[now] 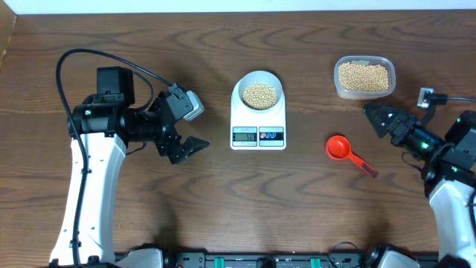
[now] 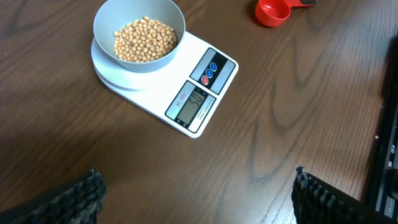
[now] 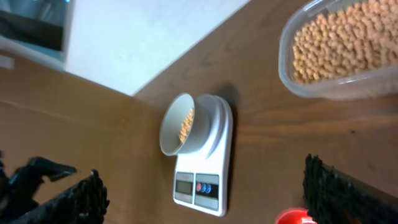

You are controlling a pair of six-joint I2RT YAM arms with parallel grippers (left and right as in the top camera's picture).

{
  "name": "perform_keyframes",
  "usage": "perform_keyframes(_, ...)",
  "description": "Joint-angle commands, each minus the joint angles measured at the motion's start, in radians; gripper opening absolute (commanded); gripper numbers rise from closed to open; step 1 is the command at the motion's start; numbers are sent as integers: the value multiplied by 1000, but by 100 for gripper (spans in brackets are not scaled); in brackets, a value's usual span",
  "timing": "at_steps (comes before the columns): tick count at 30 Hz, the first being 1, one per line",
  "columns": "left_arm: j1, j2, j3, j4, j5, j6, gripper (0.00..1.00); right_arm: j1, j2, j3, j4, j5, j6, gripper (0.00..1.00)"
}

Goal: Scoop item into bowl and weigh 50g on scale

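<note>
The white bowl (image 1: 258, 75) stands on the white scale (image 1: 258, 137) at the table's middle and holds tan beans (image 1: 260, 95). In the left wrist view the bowl (image 2: 102, 22) with beans (image 2: 144, 39) sits on the scale (image 2: 219, 62), whose display shows digits that look like 50. My left gripper (image 1: 195, 149) is open and empty, left of the scale and above bare wood (image 2: 199, 186). My right gripper (image 1: 372, 119) is open and empty, right of the scale, just below the tub. The right wrist view shows the bowl (image 3: 171, 134) and scale (image 3: 214, 149) between the open fingers (image 3: 200, 171).
A clear plastic tub (image 1: 364, 77) full of beans stands at the back right; it also shows in the right wrist view (image 3: 311, 87). A red scoop (image 1: 340, 147) lies empty on the table right of the scale, also seen in the left wrist view (image 2: 272, 11).
</note>
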Motion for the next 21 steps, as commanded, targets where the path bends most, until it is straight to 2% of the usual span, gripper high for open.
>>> perform_keyframes(1, 5, -2, 15, -5, 13, 6, 98, 52, -59, 2, -101, 141, -112, 99)
perform_keyframes(3, 5, -2, 15, -5, 13, 6, 98, 100, -89, 2, -164, 219, -143, 99)
perform_keyframes(13, 5, -2, 15, -5, 13, 6, 98, 230, -246, 2, -235, 430, -174, 99)
perform_keyframes(21, 5, -2, 15, -5, 13, 6, 98, 476, -449, 1, -344, 784, -173, 99)
